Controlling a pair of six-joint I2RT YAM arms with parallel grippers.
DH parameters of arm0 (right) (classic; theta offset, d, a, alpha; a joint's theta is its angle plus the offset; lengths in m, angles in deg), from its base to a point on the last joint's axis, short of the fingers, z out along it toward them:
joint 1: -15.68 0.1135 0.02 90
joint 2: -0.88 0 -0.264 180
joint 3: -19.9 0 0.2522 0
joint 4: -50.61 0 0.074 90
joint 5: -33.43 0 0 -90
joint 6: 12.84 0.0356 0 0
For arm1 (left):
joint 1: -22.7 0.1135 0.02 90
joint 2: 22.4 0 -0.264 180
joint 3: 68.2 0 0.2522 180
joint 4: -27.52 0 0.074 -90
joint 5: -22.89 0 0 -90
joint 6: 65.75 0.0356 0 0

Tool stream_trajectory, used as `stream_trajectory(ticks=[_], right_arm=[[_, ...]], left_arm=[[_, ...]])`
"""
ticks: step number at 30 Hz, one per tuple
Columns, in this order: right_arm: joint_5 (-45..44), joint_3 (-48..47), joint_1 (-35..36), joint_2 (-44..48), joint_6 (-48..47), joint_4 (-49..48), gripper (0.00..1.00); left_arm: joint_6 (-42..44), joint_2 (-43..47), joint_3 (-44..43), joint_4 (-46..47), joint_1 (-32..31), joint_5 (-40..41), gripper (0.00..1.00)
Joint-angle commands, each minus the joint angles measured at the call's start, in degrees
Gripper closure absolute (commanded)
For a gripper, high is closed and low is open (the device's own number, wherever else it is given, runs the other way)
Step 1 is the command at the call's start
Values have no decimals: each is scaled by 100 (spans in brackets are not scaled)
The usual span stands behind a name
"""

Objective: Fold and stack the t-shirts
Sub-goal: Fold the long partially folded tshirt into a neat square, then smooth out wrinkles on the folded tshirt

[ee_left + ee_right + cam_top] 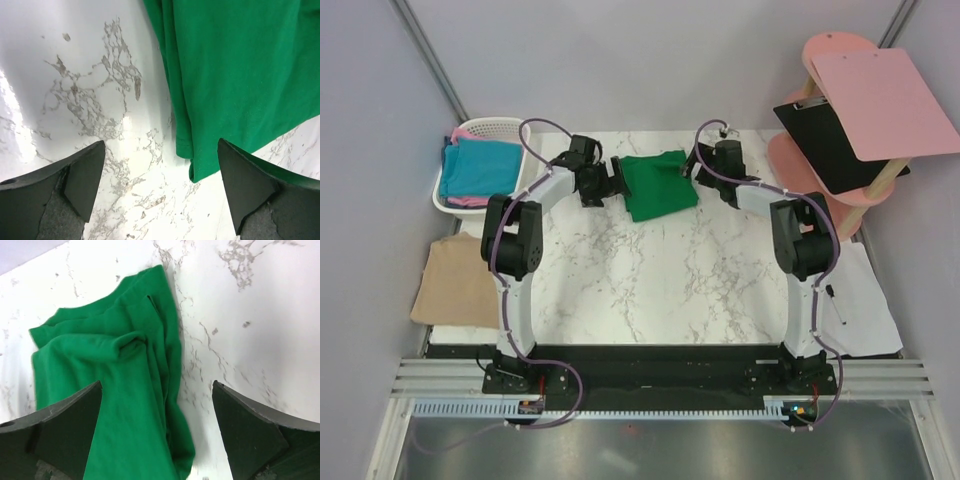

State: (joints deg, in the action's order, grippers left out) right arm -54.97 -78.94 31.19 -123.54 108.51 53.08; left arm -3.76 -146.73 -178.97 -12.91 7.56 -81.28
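A teal-blue t-shirt [480, 165] and a pink t-shirt [457, 133] are held in the white basket [492, 124] off the far left corner, and a tan t-shirt [460, 280] lies by the left edge. The bright green t-shirt [658, 183], roughly folded at the middle of the far edge, is flanked by the left gripper [616, 181] and the right gripper [688, 172], both spread wide and empty. Its folding is judged to be in hand: next, its rumpled sides must be pinched and smoothed flat.
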Motion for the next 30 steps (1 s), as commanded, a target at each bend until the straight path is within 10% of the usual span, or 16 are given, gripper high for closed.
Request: stream_trajectory(ticks=[1,10,14,30], right_arm=[[-214,816,-21,954,-33,-584,2],[85,2258,-30,1894,310,-937,2],[173,2540,-13,2123,275,-805,2],[-1259,2988,1094,3257,-1377,865,2]], left_arm=[[-345,559,832,1006,-103,-243,2],[-714,148,1264,1727,-516,-656,19],[-785,-170,1079,1780,-596,-999,98],[-91,2490,3996,427,-649,-648,98]])
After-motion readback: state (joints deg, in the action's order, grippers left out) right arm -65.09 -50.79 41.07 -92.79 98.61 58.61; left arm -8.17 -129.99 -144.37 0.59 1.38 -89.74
